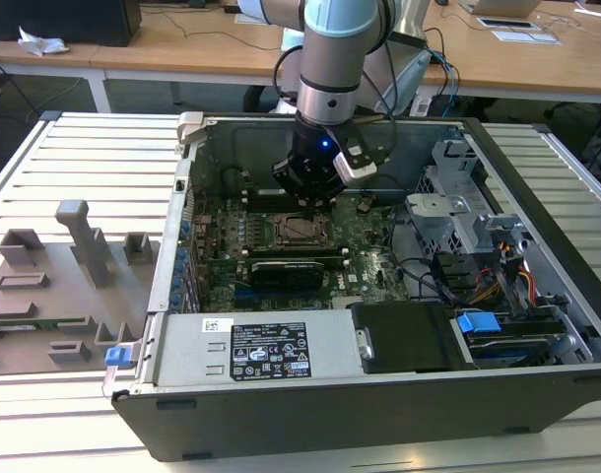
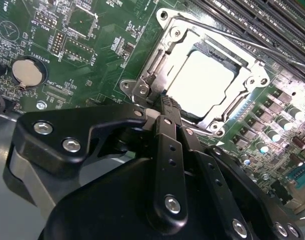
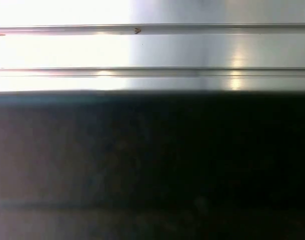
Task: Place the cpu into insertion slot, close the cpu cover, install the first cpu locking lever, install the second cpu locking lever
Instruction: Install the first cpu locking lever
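In the exterior view, grey holders (image 1: 74, 266) sat on the tabletop (image 1: 84, 158) at the exterior view's left; rightward, the open computer case (image 1: 379, 325) held the chip (image 1: 302, 231), and the gripper (image 1: 315, 202) hung just over it. In the second wrist view the fingers (image 2: 165, 107) were closed together, gripping nothing, tips at the cover's (image 2: 252, 65) edge. The chip (image 2: 205, 80) lay flat in its socket under the lowered cover. Pressing the lever (image 2: 272, 47) would probably call for steady, straight pushing; the lever's long axis ran along the cover's side.

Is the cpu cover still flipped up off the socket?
No: in the second wrist view the cpu cover lies flat around the cpu, whose pale top shows through its open centre.
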{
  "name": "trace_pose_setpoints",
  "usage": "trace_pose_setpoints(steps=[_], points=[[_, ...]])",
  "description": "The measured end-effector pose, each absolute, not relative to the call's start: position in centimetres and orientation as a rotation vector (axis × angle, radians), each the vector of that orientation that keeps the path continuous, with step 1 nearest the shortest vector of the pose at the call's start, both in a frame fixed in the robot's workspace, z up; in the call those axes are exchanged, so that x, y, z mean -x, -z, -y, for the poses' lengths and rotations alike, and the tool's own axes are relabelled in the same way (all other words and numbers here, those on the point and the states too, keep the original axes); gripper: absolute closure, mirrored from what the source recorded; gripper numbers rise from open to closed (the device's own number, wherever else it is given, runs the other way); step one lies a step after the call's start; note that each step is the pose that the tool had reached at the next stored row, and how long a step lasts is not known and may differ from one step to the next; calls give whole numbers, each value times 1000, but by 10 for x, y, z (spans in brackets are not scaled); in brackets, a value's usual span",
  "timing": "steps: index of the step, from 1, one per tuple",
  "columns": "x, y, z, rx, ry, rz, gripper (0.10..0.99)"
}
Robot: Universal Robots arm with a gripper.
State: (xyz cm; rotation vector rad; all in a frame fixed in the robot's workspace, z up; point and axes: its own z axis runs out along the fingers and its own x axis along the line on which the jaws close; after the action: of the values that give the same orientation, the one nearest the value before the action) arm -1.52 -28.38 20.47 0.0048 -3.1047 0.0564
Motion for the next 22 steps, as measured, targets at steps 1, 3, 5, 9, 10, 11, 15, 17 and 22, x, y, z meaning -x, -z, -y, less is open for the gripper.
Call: trace_pose_setpoints(steps=[1,3,5,9,10,11,15,17,22], points=[[15,-205,284,-5,-57,3105,980],[15,-206,284,-5,-56,3105,980],[15,-208,284,-5,-56,3105,980],[20,-209,284,-5,-55,3106,980],[26,-209,284,-5,-53,3108,980],[30,-209,284,-5,-53,3109,980],[45,-209,284,-5,-51,3115,980],[50,-209,284,-4,-50,3117,980],[54,-209,281,-4,-49,3117,980]])
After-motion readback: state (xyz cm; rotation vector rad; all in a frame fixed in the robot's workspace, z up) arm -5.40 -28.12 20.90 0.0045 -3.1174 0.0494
